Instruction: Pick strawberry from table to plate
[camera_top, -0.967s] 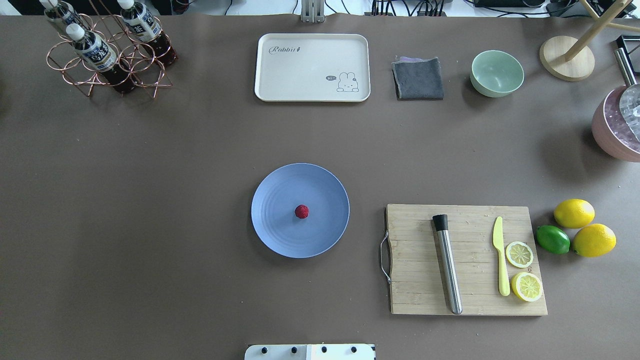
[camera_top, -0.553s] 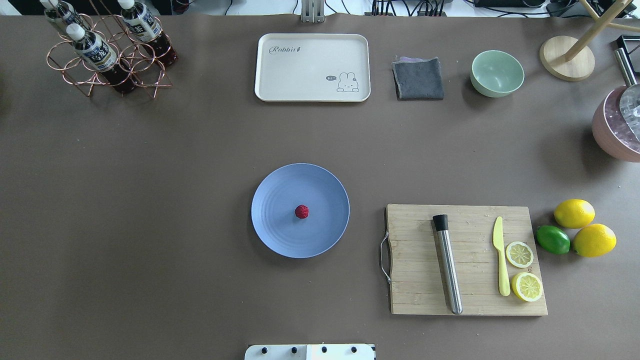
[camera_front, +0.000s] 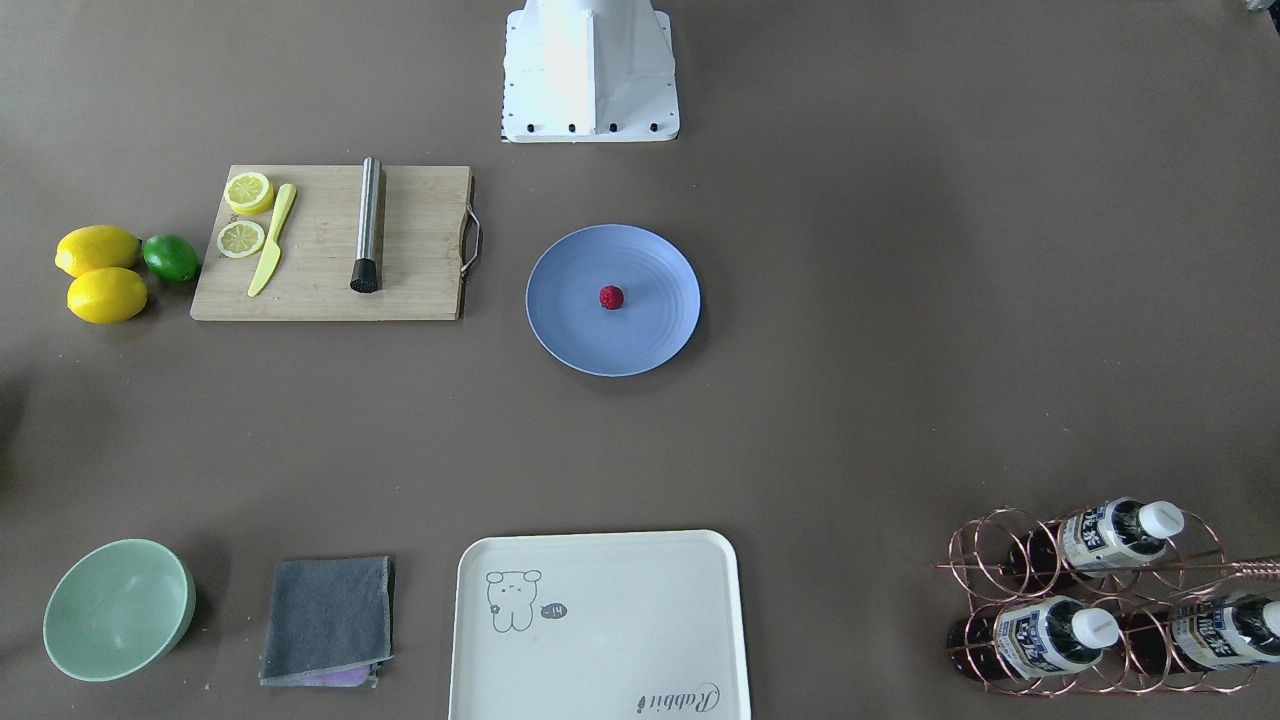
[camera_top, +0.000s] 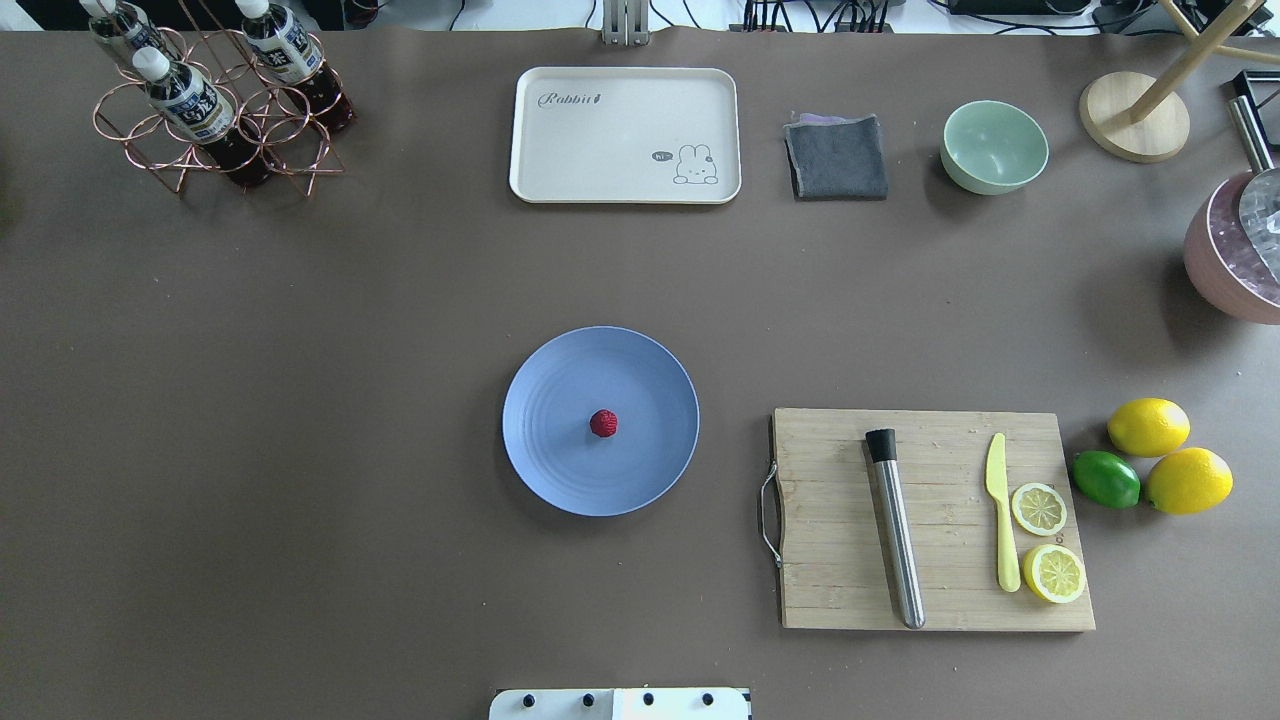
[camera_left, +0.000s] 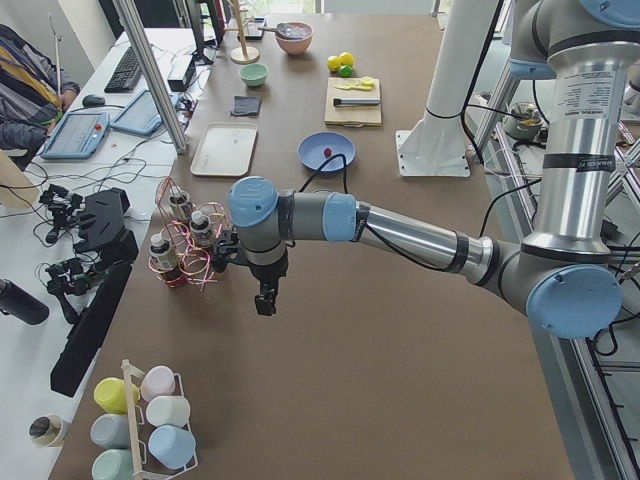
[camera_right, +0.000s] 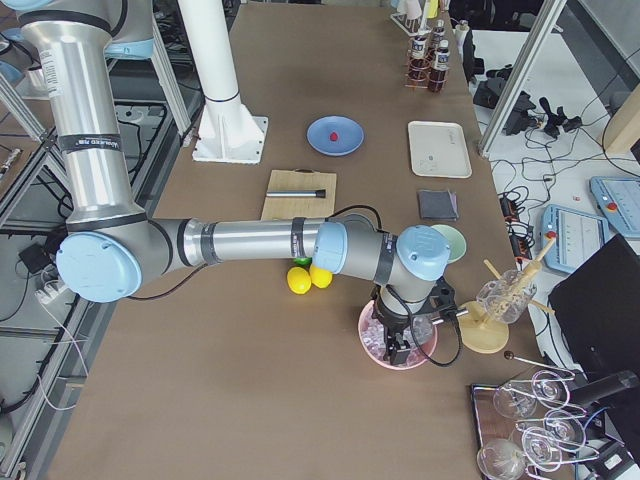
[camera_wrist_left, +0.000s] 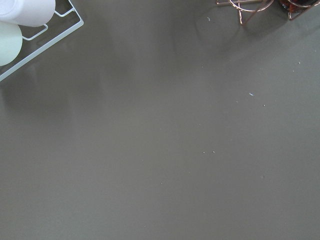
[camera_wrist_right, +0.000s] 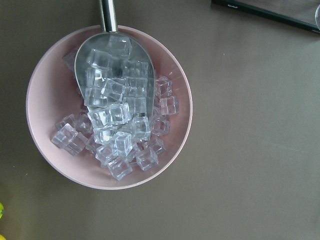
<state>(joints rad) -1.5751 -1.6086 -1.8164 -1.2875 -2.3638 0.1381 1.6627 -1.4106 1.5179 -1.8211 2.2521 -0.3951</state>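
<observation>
Strawberry sat on plate, near plate's centre. Plate lay flat on bench, cutting board just beside plate on robot's right. Left tool hung above bare bench, well apart from plate, beyond copper bottle rack; released or clenched, could not tell. Right tool hung over pink ice bowl, well apart from plate, past cutting board; its state could not be told either.

Silver arms, light-blue joint caps, white base.
</observation>
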